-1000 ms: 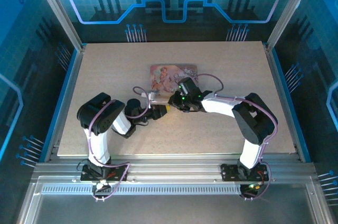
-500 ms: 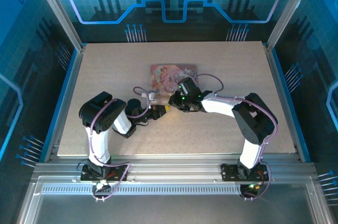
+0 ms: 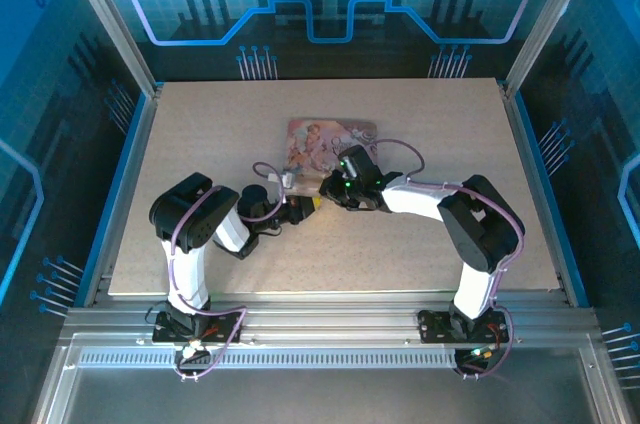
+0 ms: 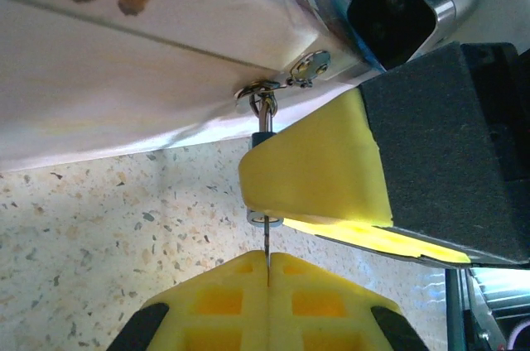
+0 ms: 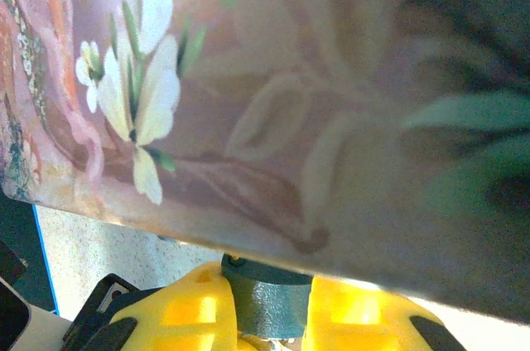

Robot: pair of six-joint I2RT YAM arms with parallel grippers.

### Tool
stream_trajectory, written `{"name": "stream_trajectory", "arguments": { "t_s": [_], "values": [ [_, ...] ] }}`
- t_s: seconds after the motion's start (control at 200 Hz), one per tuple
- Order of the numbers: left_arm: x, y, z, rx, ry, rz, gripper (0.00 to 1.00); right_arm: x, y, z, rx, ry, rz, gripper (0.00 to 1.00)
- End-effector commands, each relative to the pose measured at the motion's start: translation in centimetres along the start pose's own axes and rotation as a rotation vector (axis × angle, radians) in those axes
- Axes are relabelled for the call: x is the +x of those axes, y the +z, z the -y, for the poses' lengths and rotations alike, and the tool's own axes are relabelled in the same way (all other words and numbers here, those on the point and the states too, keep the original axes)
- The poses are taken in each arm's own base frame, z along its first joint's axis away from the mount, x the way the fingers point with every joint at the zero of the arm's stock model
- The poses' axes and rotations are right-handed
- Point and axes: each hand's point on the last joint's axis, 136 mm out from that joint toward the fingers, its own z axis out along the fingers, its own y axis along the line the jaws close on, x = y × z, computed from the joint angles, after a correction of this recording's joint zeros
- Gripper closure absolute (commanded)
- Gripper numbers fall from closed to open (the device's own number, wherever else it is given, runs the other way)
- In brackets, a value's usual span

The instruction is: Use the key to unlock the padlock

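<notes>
The speckled table [image 3: 200, 144] carries everything, and both arms reach in over it from the near edge, the left arm [image 3: 195, 219] bent low and the right arm [image 3: 470, 229] folded in from the other side, so that their wrists meet near the middle. Just beyond that meeting point lies the pink illustrated box [image 3: 330, 136], flat on the table, with its near edge at the grippers. The right gripper [image 3: 328, 189] sits at that edge, and from its wrist camera the two yellow fingers are drawn in narrow around the padlock [image 5: 265, 300], whose blue-green body is pinched between them directly under the box's flowered face. The left gripper [image 4: 268, 278] points at it from the opposite side, fingers pressed fully together on the key [image 4: 267, 253], a thin silvery shaft that rises out of the seam between the yellow pads. The key's tip meets a small metal ring at the padlock's underside, beneath the right gripper's yellow finger [image 4: 315, 177]; how far in it sits cannot be told. Above that finger the thin shackle [image 4: 263, 115] hooks through a small metal hasp loop [image 4: 258, 88] on the box's pale edge.
</notes>
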Motion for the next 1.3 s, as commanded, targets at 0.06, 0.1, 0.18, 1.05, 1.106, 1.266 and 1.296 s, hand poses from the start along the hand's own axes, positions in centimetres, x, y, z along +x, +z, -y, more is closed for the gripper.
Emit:
{"name": "stream_trajectory", "arguments": {
  "t_s": [0.06, 0.1, 0.18, 1.05, 1.106, 1.266, 1.296],
  "values": [
    [-3.0, 0.8, 4.1, 0.124, 0.129, 0.062, 1.00, 4.5, 1.7, 2.7, 0.071, 0.127, -0.196, 1.00],
    [-3.1, 0.8, 4.1, 0.122, 0.132, 0.066, 1.00, 4.6, 1.7, 2.9, 0.080, 0.123, -0.198, 1.00],
    [-3.4, 0.7, 4.0, 0.115, 0.139, 0.080, 1.00, 4.9, 1.7, 3.0, 0.086, 0.119, -0.206, 1.00],
    [-2.7, 0.4, 5.2, 0.053, 0.405, 0.136, 1.00, 5.1, 1.6, 0.0, -0.007, 0.181, -0.256, 1.00],
    [-2.1, 0.2, 5.0, 0.022, 0.473, 0.139, 1.00, 5.0, 1.5, -0.2, -0.010, 0.184, -0.257, 1.00],
    [-1.0, -0.2, 4.6, -0.066, 0.646, 0.150, 1.00, 4.8, 1.3, -0.4, -0.012, 0.194, -0.258, 1.00],
    [-0.8, -0.3, 4.6, -0.080, 0.678, 0.150, 1.00, 4.8, 1.3, -0.5, -0.014, 0.194, -0.257, 1.00]
  ]
}}
